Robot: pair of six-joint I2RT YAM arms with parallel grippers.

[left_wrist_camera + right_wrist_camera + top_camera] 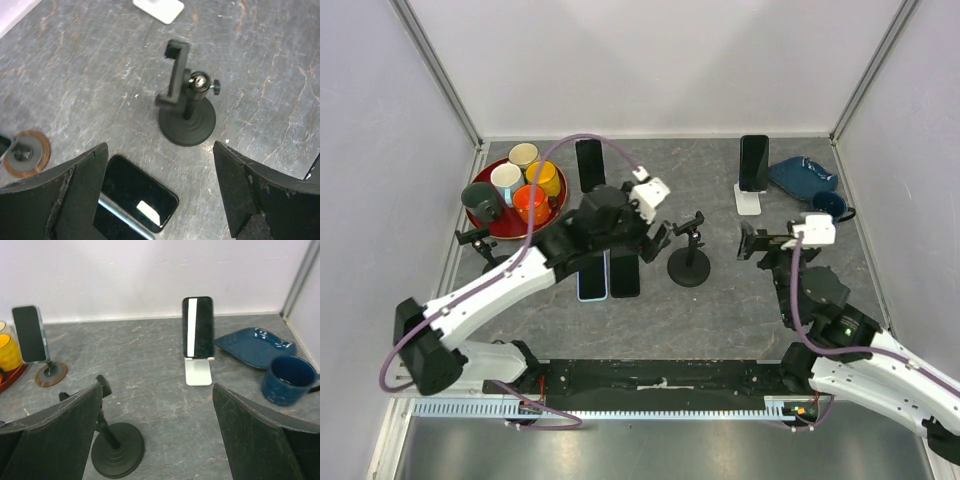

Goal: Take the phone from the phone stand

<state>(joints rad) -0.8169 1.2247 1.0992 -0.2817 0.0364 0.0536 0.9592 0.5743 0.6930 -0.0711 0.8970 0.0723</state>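
A dark phone leans upright on a white phone stand at the back right. A second phone stands on a round brown-based stand at the back left. The black clamp stand in the middle holds nothing. Two phones lie flat side by side on the table, left of it. My left gripper hangs open above the end of one flat phone, just short of the black stand. My right gripper is open and empty, facing the white stand from a distance.
A red tray with several mugs sits at the back left. A blue plate and a blue mug lie right of the white stand. White walls close the table on three sides.
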